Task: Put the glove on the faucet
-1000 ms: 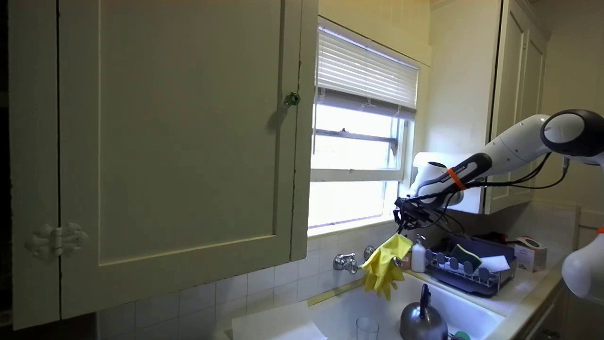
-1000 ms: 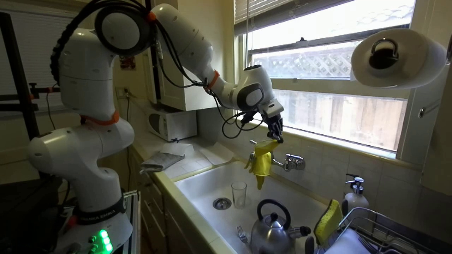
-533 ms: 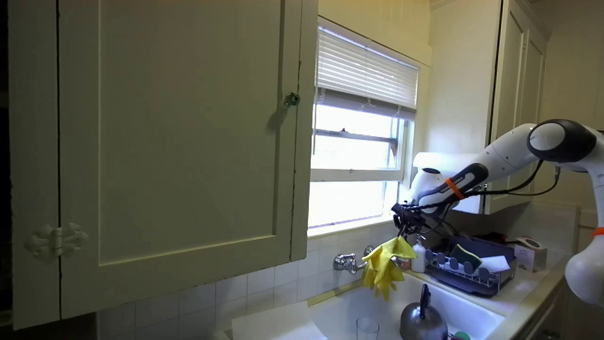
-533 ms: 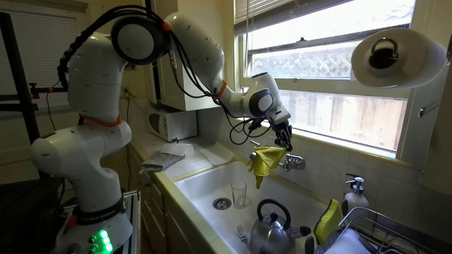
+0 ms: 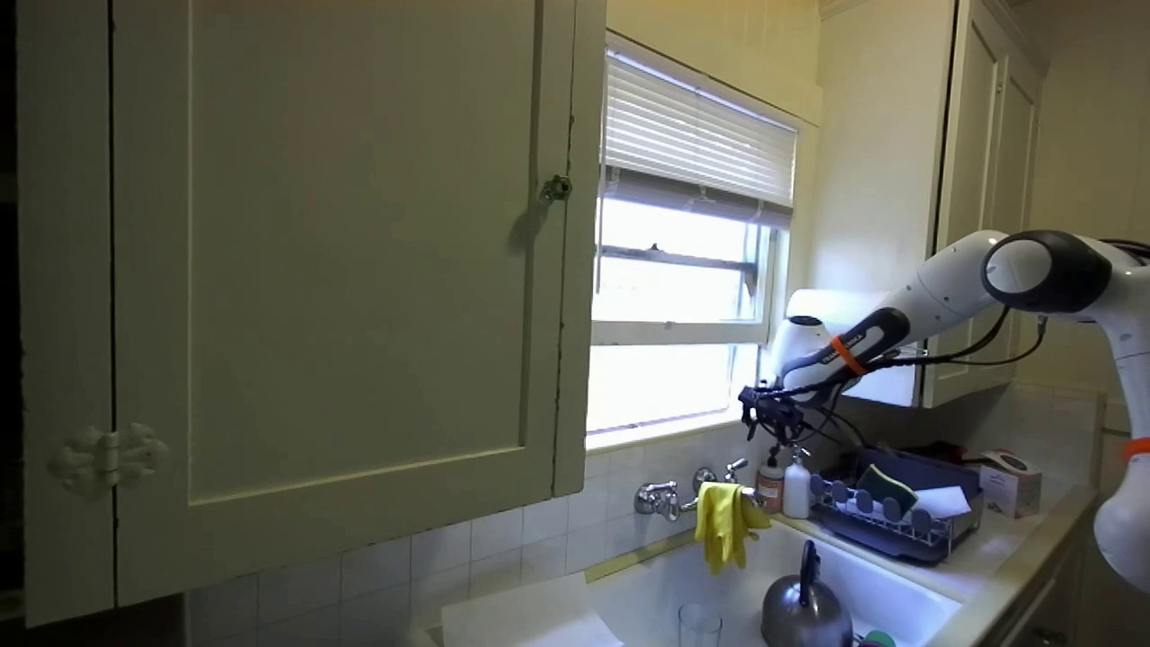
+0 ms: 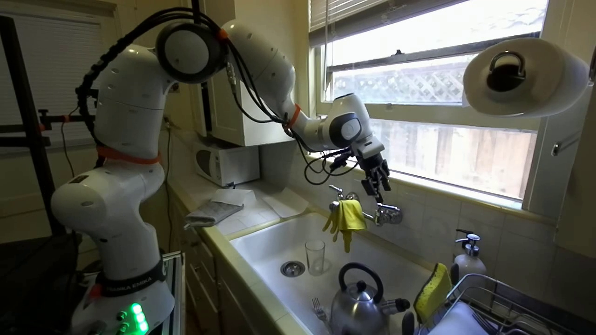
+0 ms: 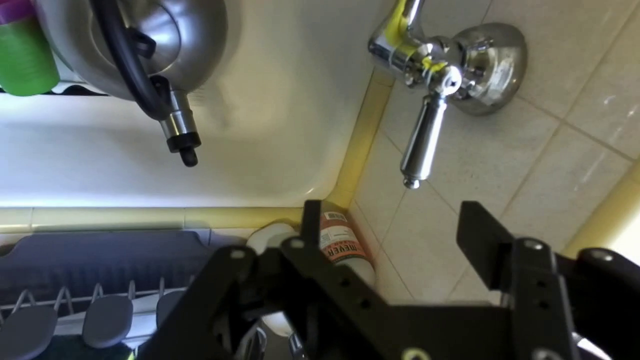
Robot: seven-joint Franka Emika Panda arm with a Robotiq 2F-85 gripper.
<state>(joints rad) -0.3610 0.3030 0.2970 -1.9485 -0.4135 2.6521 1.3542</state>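
Observation:
The limp yellow glove (image 5: 719, 521) (image 6: 352, 216) lies folded over the shiny silver faucet's spout, its fingers hanging down above the sink. In both exterior views the faucet (image 5: 660, 500) (image 6: 390, 214) sticks out from the tiled wall, and the glove covers part of it. My gripper (image 5: 762, 438) (image 6: 377, 188) is just above the faucet, near the wall, apart from the glove. In the wrist view the gripper (image 7: 390, 210) has its jaws spread wide with nothing between them. A faucet handle (image 7: 422, 142) points toward them there, and the glove itself is out of that view.
A steel kettle (image 6: 358, 307), a clear glass (image 6: 315, 257) and a fork (image 6: 320, 309) are in the white sink. Soap bottles (image 5: 797, 488) stand at the sink's corner beside a dish rack (image 5: 889, 517). The window sill (image 6: 451, 186) runs close behind my gripper.
My gripper has opened and released the glove's upper end. That end has dropped, so the glove now hangs folded over the spout. The gripper first came lower and now stands clear of it.

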